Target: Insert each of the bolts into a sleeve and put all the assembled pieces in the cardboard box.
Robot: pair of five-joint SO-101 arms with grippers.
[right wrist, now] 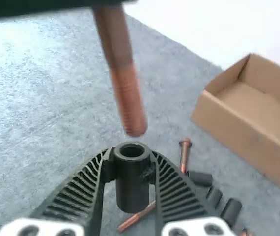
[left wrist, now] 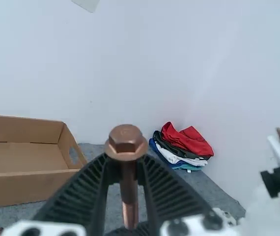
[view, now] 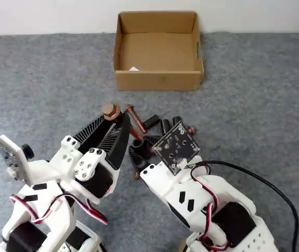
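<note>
The left gripper (left wrist: 126, 166) pinches a bolt (left wrist: 126, 141) just above the sleeve (right wrist: 131, 184), which the right gripper (right wrist: 131, 160) clamps upright for insertion.

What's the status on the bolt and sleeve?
Left gripper shut on bolt, right gripper shut on sleeve. Bolt tip just off sleeve mouth, not yet in. Nothing between them; spare sleeves lie on the carpet.

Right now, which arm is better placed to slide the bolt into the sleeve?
Left, probably. The left fingers clamp the copper hex-head bolt, whose threaded tip hangs just above the open mouth of the black cylindrical sleeve, held upright in the right fingers. Lowering the left looks enough.
</note>
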